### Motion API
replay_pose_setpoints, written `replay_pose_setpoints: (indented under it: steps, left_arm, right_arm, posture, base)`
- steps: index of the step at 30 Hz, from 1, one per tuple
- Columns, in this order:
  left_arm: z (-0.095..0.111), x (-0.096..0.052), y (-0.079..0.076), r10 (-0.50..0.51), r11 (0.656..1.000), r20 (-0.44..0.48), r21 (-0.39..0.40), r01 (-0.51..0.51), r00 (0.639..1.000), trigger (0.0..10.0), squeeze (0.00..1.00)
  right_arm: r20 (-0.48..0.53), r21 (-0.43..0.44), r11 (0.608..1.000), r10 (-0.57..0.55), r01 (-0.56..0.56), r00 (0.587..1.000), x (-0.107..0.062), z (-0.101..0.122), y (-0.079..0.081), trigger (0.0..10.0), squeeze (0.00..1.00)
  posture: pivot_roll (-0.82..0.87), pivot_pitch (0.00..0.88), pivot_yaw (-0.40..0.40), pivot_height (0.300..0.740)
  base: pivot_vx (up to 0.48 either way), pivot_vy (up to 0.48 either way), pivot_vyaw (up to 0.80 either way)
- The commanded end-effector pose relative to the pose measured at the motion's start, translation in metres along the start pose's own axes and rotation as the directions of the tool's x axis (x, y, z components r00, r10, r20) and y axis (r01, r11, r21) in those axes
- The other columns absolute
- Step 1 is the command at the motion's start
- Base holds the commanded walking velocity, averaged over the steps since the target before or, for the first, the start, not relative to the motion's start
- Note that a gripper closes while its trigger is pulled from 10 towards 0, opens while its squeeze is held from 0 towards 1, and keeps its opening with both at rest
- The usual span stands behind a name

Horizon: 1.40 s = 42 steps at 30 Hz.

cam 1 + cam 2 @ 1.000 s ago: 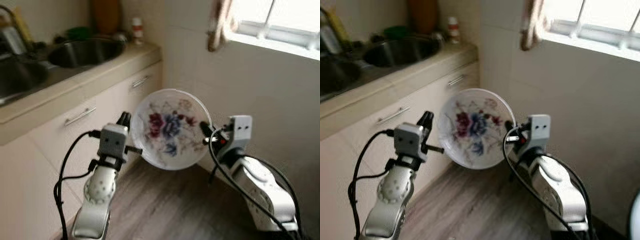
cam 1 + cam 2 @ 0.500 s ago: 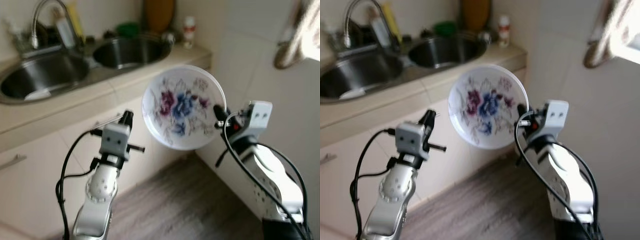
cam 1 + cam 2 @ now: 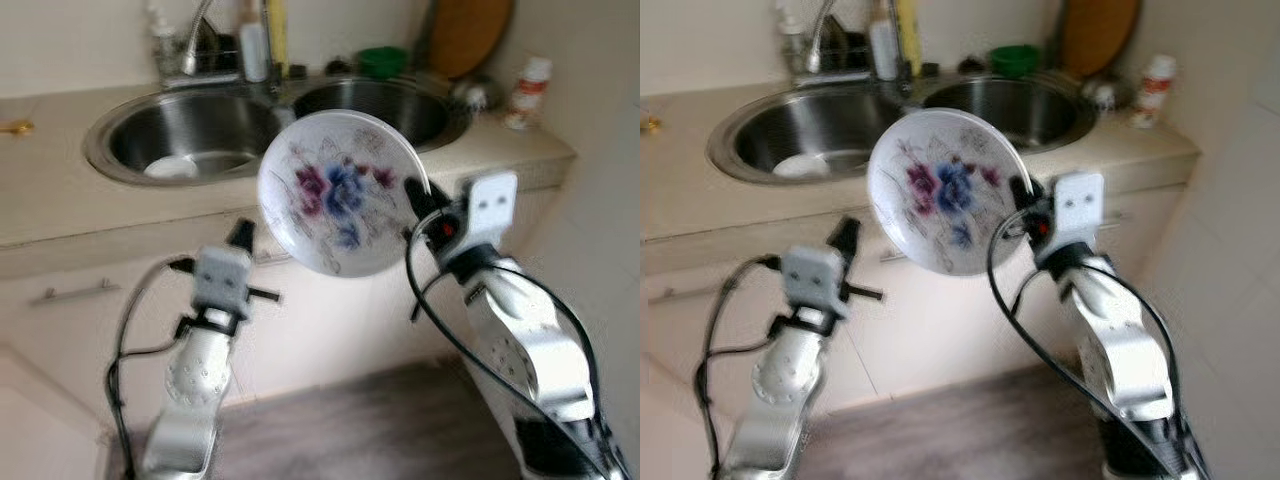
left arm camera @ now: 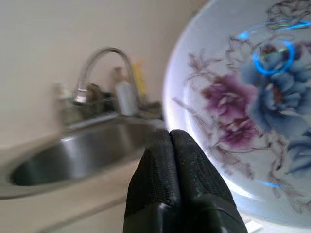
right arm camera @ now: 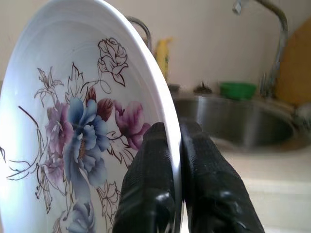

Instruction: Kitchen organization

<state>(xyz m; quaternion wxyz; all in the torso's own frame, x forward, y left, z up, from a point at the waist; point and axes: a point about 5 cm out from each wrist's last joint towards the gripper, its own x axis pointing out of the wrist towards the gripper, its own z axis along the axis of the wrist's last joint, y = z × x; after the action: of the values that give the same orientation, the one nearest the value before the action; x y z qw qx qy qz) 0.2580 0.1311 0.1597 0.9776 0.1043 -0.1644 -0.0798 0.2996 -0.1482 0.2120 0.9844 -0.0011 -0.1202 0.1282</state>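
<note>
Right gripper (image 5: 177, 160) pinches the floral plate (image 3: 340, 190) by its rim, upright before the double sink (image 3: 190, 140). Left gripper (image 4: 172, 160) is clenched empty just beside the plate's other edge.

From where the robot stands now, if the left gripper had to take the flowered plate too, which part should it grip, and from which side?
Probably the bare rim on the robot's left. The flowered plate stands nearly on edge, face toward the robot, and the right gripper already pinches the rim on the right. The left gripper, jaws shut, sits below that free edge; it should open and straddle the thin rim, as the right one does.
</note>
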Motion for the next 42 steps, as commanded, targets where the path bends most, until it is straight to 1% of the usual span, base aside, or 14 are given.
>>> replay_pose_setpoints:
  steps: [1, 5, 7, 8, 9, 10, 14, 18, 21, 25, 27, 33, 39, 42]
  left_arm:
    - [0.0, -0.001, 0.005, 0.018, 1.0, -0.002, 0.013, -0.018, 1.0, 10.0, 0.0]
    - [0.0, -0.001, 0.005, 0.015, 1.0, -0.003, 0.011, -0.015, 1.0, 10.0, 0.0]
    - [-0.001, -0.001, 0.004, 0.015, 1.0, -0.003, 0.01, -0.015, 1.0, 10.0, 0.0]
    - [-0.001, 0.0, 0.004, 0.014, 1.0, -0.003, 0.01, -0.014, 1.0, 10.0, 0.0]
    - [-0.001, 0.0, 0.004, 0.014, 1.0, -0.003, 0.01, -0.014, 1.0, 10.0, 0.0]
    - [-0.001, 0.0, 0.004, 0.015, 1.0, -0.004, 0.01, -0.015, 1.0, 10.0, 0.0]
    - [-0.001, 0.0, 0.004, 0.017, 1.0, -0.007, 0.01, -0.016, 1.0, 10.0, 0.0]
    - [-0.001, 0.0, 0.003, 0.015, 1.0, -0.004, 0.005, -0.015, 1.0, 10.0, 0.0]
    - [-0.001, 0.0, 0.002, 0.011, 1.0, -0.005, 0.003, -0.011, 1.0, 10.0, 0.0]
    - [-0.002, -0.001, 0.002, 0.008, 1.0, -0.007, 0.002, -0.008, 1.0, 10.0, 0.0]
    - [-0.002, -0.001, 0.001, 0.004, 1.0, -0.011, 0.001, -0.004, 1.0, 10.0, 0.0]
    - [-0.003, -0.001, 0.001, 0.0, 1.0, -0.016, 0.004, 0.0, 1.0, 10.0, 0.0]
    - [-0.003, -0.002, 0.001, 0.0, 1.0, -0.016, 0.004, 0.0, 1.0, 10.0, 0.0]
    - [-0.002, -0.001, 0.001, 0.0, 1.0, -0.015, 0.004, 0.0, 1.0, 10.0, 0.0]
  right_arm:
    - [0.087, -0.012, 1.0, 0.019, -0.018, 0.996, 0.006, 0.016, 0.009, 0.0, 0.0]
    - [0.108, -0.006, 1.0, 0.001, 0.0, 0.994, 0.008, 0.021, 0.007, 0.0, 0.0]
    - [0.118, 0.034, 0.999, -0.029, 0.025, 0.993, 0.011, 0.023, 0.003, 0.0, 0.0]
    - [0.107, 0.129, 0.988, -0.102, 0.088, 0.989, 0.015, 0.023, -0.007, 0.0, 0.0]
    - [0.107, 0.129, 0.988, -0.102, 0.088, 0.989, 0.015, 0.023, -0.007, 0.0, 0.0]
    - [0.096, 0.207, 0.966, -0.177, 0.154, 0.98, 0.017, 0.023, -0.019, 0.0, 0.0]
    - [0.076, 0.313, 0.911, -0.307, 0.27, 0.949, 0.018, 0.023, -0.04, 0.0, 0.0]
    - [-0.014, 0.485, 0.766, -0.475, 0.421, 0.88, 0.015, 0.014, -0.07, 0.0, 0.0]
    - [-0.084, 0.517, 0.695, -0.54, 0.5, 0.837, 0.011, 0.004, -0.083, 0.0, 0.0]
    - [-0.128, 0.522, 0.647, -0.585, 0.556, 0.801, 0.006, -0.002, -0.09, 0.0, 0.0]
    - [-0.164, 0.51, 0.607, -0.628, 0.61, 0.761, 0.001, -0.008, -0.098, 0.0, 0.0]
    - [-0.196, 0.521, 0.575, -0.639, 0.631, 0.744, 0.001, -0.012, -0.096, 0.0, 0.0]
    - [-0.172, 0.473, 0.62, -0.632, 0.627, 0.755, 0.001, -0.01, -0.094, 0.0, 0.0]
    - [-0.171, 0.475, 0.623, -0.627, 0.621, 0.76, 0.002, -0.009, -0.094, 0.0, 0.0]
  posture:
    - [0.08, 0.0, -0.023, 0.74]
    - [0.08, 0.0, -0.022, 0.74]
    - [0.08, 0.0, -0.023, 0.74]
    - [0.08, 0.0, -0.026, 0.74]
    - [0.08, 0.0, -0.026, 0.74]
    - [0.08, 0.0, -0.026, 0.74]
    - [0.08, 0.0, -0.028, 0.74]
    - [0.09, 0.0, -0.028, 0.74]
    - [0.09, 0.0, -0.028, 0.74]
    - [0.08, 0.0, -0.027, 0.74]
    - [0.09, 0.0, -0.027, 0.74]
    - [0.09, 0.0, -0.025, 0.74]
    - [0.09, 0.0, -0.024, 0.74]
    - [0.09, 0.0, -0.023, 0.74]
  base:
    - [0.326, 0.0, 0.8]
    - [0.328, 0.0, 0.8]
    - [0.319, 0.0, 0.8]
    - [0.296, 0.0, 0.8]
    - [0.296, 0.0, 0.8]
    - [0.27, 0.0, 0.8]
    - [0.0, 0.0, 0.8]
    - [0.0, 0.0, 0.8]
    - [0.0, 0.0, 0.8]
    - [0.0, 0.0, 0.8]
    - [0.0, 0.0, 0.8]
    - [0.0, 0.0, 0.52]
    - [0.0, 0.0, 0.0]
    - [0.0, 0.0, -0.19]
